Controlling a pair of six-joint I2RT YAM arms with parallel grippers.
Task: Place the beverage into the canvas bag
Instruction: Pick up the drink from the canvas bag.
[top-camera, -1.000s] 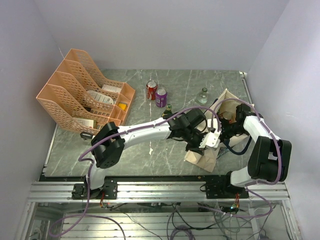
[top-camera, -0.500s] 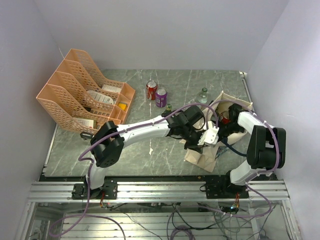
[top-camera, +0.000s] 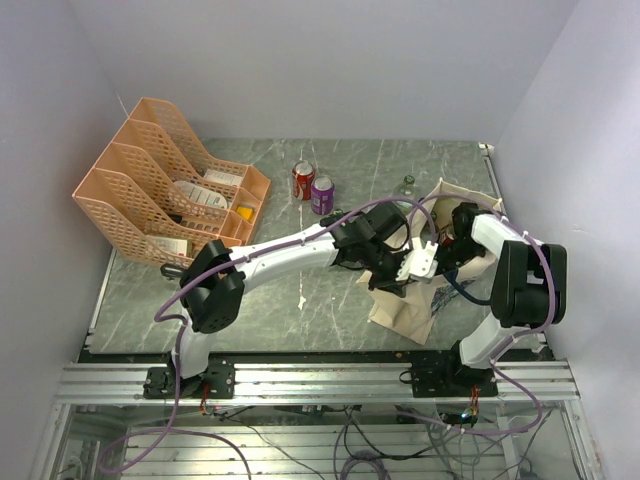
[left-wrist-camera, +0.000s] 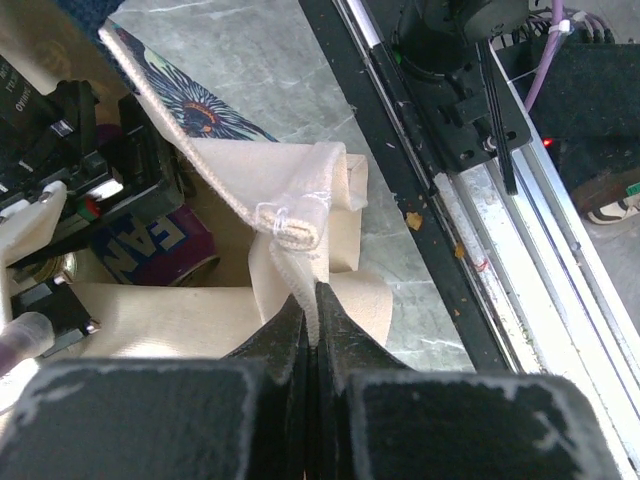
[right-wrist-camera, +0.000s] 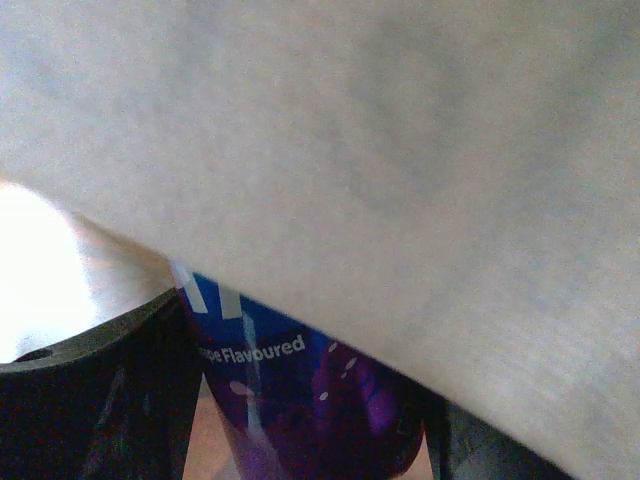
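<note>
A grey stone bench (top-camera: 320, 310) is seen from above, with plain pale walls around it. At its left side, orange trays (top-camera: 150, 190) are stood in a row, and papers are kept in them. Near the back, a red can (top-camera: 303, 180) and a second purple can (top-camera: 322, 194) are set just beside each other, and a glass bottle (top-camera: 404, 187) is stood off to their right. The canvas bag (top-camera: 405, 310) is found at the right side of the bench, made of cream cloth, with its mouth pulled open. The left arm is stretched across the bench to it. In the left wrist view, the left pincer (left-wrist-camera: 312, 300) is seen closed tight on a fold of the bag's top edge, with the cloth pinched between both fingers. Past that edge, down in the open mouth, a purple drink can (left-wrist-camera: 150, 250) is seen (white letters are printed on its side). It is gripped by the right pincer (right-wrist-camera: 290, 420), whose dark fingers are pressed against the can on either side in the right wrist view. Pale cloth is hung across the top of that view. Whether the can is touching the bottom of the bag cannot be told.
</note>
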